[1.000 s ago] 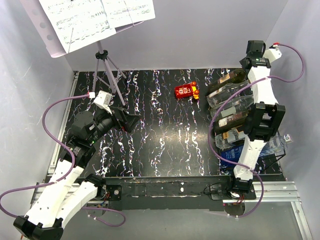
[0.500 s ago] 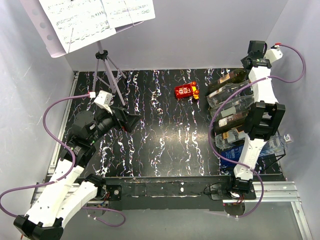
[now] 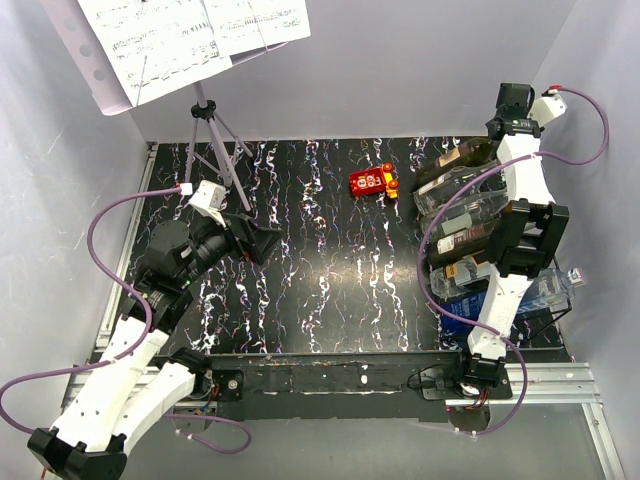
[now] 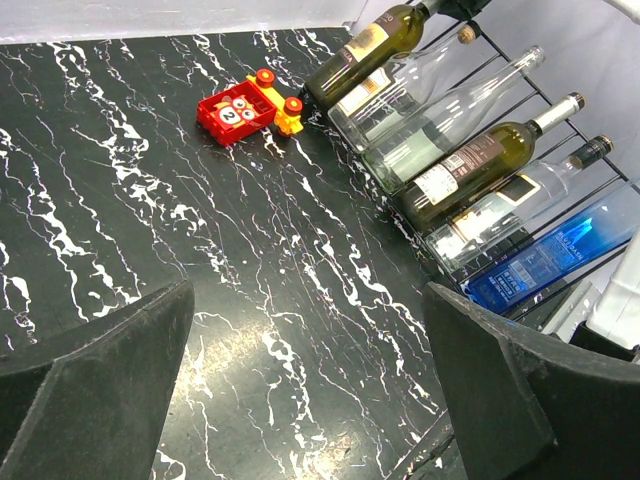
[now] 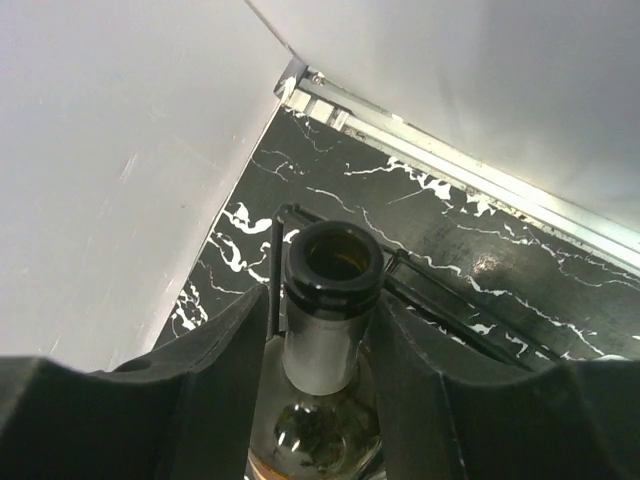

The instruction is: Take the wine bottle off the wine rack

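**Q:** Position of the wine bottle (image 5: 332, 300)?

**A:** Lies in the end slot of the wine rack (image 4: 560, 150), the slot farthest from the arm bases. Points its base toward the open table (image 3: 320, 270) and its neck toward the rack's wall side. Shows an open mouth in the right wrist view.

**Q:** State of the right gripper (image 5: 325, 335)?

**A:** Sits at the rack's far end, straddling the bottle neck. Jaws apart, one finger (image 5: 225, 390) on either side of the neck. Not clamped: a thin gap visible on one side.

**Q:** State of the left gripper (image 4: 300, 400)?

**A:** Hangs over the table, well apart from the rack. Jaws spread wide, holding nothing.

**Q:** Remaining items?

**A:** Other bottles (image 4: 480, 165) side by side in the rack's nearer slots: clear ones, a green one and a blue one. Red toy (image 4: 245, 108) on the table, just beside the wine bottle's base at the rack's open side. Music stand (image 3: 215, 130) across the table, well apart from the rack.
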`<state>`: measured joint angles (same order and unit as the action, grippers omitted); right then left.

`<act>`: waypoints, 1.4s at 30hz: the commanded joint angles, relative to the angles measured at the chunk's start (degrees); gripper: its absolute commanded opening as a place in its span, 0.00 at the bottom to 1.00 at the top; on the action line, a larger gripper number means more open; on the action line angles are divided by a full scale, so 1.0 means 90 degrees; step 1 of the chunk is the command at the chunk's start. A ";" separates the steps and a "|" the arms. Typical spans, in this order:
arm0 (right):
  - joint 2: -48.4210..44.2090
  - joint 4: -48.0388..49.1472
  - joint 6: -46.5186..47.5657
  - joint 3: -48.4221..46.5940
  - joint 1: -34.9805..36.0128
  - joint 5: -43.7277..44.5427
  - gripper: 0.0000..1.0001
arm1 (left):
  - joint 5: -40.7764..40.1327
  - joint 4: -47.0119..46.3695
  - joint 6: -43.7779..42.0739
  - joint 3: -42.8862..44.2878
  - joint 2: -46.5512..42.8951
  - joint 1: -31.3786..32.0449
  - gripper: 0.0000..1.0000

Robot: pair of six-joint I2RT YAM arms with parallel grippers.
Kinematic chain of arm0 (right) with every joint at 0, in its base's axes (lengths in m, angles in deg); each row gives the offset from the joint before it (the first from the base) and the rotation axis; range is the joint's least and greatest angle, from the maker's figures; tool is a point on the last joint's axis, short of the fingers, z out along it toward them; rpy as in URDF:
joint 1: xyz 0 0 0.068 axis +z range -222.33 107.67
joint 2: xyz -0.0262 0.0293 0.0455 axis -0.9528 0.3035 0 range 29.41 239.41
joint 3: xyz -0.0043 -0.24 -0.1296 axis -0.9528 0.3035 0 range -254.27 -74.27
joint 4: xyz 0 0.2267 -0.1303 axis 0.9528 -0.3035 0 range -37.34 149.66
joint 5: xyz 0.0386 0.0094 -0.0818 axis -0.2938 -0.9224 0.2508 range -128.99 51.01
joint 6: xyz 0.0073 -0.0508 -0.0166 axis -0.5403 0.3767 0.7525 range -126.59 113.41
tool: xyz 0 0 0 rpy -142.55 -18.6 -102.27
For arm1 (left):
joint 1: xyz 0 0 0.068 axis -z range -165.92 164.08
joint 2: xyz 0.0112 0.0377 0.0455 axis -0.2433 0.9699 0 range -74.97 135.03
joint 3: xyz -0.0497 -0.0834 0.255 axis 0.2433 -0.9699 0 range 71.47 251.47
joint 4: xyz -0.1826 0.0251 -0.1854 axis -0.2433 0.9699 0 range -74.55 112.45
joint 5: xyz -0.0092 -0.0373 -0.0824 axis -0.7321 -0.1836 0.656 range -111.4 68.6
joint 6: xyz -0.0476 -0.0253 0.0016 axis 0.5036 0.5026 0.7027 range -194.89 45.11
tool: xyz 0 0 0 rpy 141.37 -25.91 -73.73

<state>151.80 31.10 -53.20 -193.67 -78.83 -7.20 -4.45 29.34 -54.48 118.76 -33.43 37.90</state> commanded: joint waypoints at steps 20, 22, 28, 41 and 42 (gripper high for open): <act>-0.0737 0.1687 0.0656 0.0141 -0.0040 -0.0847 0.01 | -0.0126 -0.0039 -0.0050 -0.0020 -0.0026 0.0010 0.98; -0.0815 0.1844 0.0959 0.0141 0.0039 -0.0857 0.01 | -0.0125 -0.0039 -0.0050 -0.0020 -0.0026 0.0030 0.98; -0.1020 0.2117 0.1418 0.0277 0.0156 -0.0827 0.01 | -0.0145 -0.0049 -0.0060 -0.0039 -0.0026 0.0030 0.98; -0.1586 0.3455 0.3528 0.0394 0.0713 -0.1119 0.01 | -0.0213 -0.0030 -0.0079 -0.0039 0.0033 0.0030 0.98; -0.1645 0.3533 0.3557 0.0443 0.0722 -0.1236 0.01 | -0.0233 -0.0030 -0.0080 -0.0059 0.0043 0.0020 0.98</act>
<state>144.71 47.73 -25.77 -189.27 -73.22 -15.24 -5.68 29.34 -54.50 118.76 -33.06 37.90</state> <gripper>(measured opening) 0.393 0.981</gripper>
